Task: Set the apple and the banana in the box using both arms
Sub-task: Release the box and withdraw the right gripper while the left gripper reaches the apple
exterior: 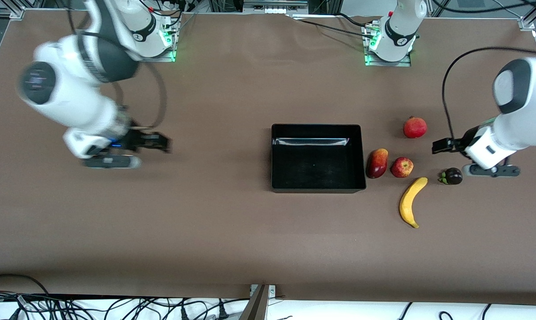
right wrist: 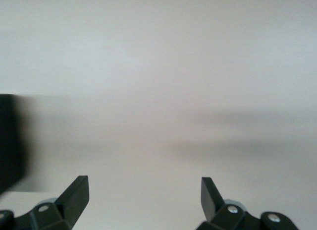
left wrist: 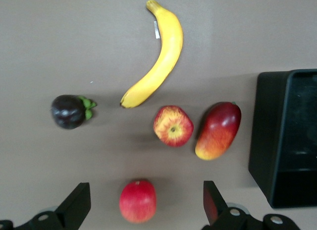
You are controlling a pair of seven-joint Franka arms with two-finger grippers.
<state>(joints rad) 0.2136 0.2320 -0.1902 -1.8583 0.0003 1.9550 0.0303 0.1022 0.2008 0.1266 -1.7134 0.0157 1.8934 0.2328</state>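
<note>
Both grippers, left (exterior: 441, 145) and right (exterior: 163, 143), hang wide open and empty, since the apple (exterior: 402, 167) and banana (exterior: 411, 202) lie outside the box (exterior: 317, 189), toward the left arm's table edge

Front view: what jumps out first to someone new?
The black box sits empty mid-table, with five fruits clustered beside it toward the left arm's end: apple, banana, mango, pomegranate, mangosteen. The left gripper hangs open there; the right gripper is open over bare table.
</note>
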